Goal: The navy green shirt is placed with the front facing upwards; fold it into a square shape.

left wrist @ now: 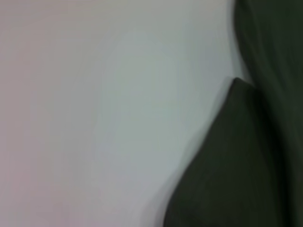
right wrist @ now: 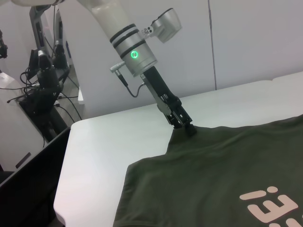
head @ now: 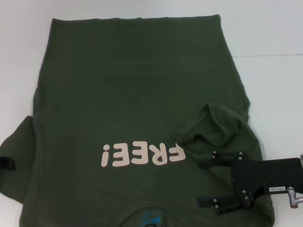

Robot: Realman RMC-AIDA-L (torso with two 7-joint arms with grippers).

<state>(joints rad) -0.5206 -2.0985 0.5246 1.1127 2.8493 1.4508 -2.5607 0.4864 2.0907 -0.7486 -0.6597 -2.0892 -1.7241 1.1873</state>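
Currently shirt (head: 128, 90) lies flat on white desk (head: 270, 33), front up, "FREE!" lettering (head: 142, 154) showing. Right sleeve is bunched and folded inward over the body. Right end effector (head: 204, 182) sits over that bunched sleeve, fingers apart, no cloth between them. Left end effector (right wrist: 185, 126) is at the shirt's left edge, tips down on the fabric; whether it is clamped, cannot tell.

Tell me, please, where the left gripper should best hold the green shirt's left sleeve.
Probably at the outer hem of the left sleeve, approached from the table's open left side: the sleeve lies flat, its edge free on the white table, where the left gripper sits.
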